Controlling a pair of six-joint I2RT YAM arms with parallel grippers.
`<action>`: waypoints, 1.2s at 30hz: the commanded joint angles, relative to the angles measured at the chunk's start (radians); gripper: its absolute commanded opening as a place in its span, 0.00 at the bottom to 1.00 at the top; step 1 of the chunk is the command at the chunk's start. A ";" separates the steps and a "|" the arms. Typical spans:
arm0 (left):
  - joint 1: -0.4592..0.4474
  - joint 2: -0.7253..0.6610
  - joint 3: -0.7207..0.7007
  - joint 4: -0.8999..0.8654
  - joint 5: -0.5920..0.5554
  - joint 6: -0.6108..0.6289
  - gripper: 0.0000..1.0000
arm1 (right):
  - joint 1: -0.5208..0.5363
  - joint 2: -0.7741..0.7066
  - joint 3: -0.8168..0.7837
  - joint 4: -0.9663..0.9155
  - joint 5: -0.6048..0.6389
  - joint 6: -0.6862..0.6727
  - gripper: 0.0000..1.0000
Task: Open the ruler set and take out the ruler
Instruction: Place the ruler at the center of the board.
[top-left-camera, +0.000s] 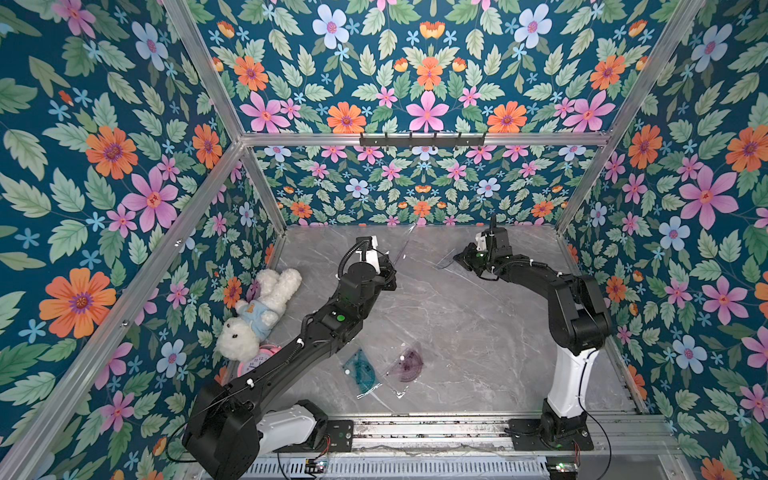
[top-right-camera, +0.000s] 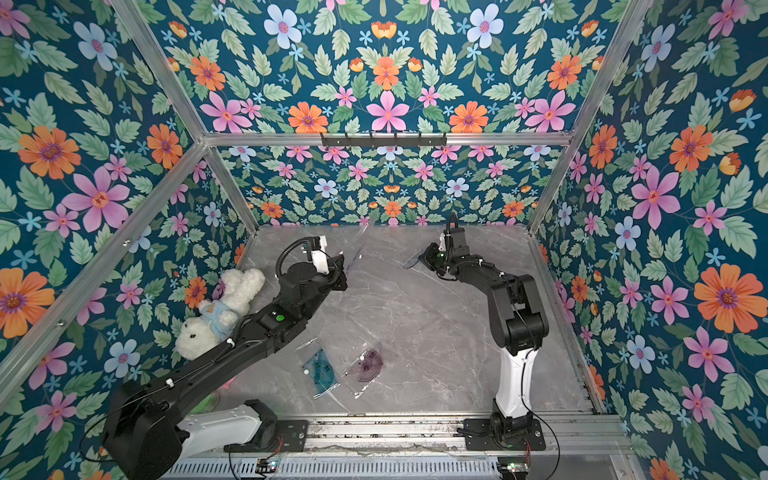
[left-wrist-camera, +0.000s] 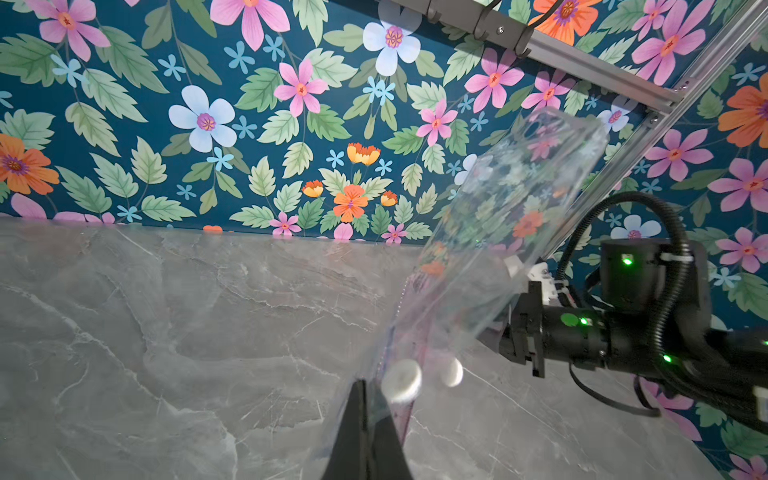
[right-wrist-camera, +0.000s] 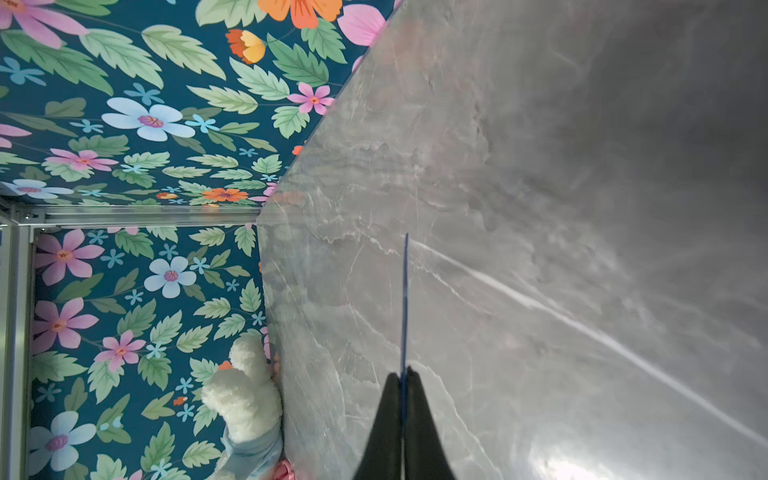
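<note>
Right wrist view showed the ruler (right-wrist-camera: 404, 299) edge-on, as a thin blue line that stood out from between the fingers of the right gripper (right-wrist-camera: 403, 374). The jaws were pressed together on its end, so this gripper had a firm pinch on it. In both top views the ruler (top-left-camera: 445, 262) was held in the air over the far half of the table (top-left-camera: 457, 332), a little right of its middle.

The pouch (left-wrist-camera: 498, 216) of the set, clear and soft, was apart from the ruler. It hung up from the left gripper (left-wrist-camera: 365, 384), whose fingers were closed on its lower edge, just beside two white snap buttons (left-wrist-camera: 402, 380). In a top view the pouch (top-right-camera: 360, 245) rose near the middle of the far edge. A pink dotted line ran inside it; it was possibly another piece or only the seam, I could not tell which.

By my judgement the main work was partly done: the pouch was open and one piece was out, but more of the set was still to be taken out. What remained was probably to put this piece down and take out the rest.

Near the front edge lay a teal set square (top-left-camera: 360, 371) and a purple protractor (top-left-camera: 406, 362). A plush rabbit (top-left-camera: 257, 316) lay at the left edge.
</note>
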 joint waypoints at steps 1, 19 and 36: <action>0.010 0.001 0.012 -0.022 0.008 0.013 0.00 | 0.002 0.061 0.076 -0.013 -0.031 0.022 0.00; 0.023 0.088 0.038 0.002 0.068 0.001 0.00 | -0.026 0.089 -0.026 0.040 0.010 0.044 0.43; 0.013 0.318 0.094 0.114 0.179 -0.011 0.00 | 0.189 -0.534 -0.208 -0.155 0.175 -0.125 0.28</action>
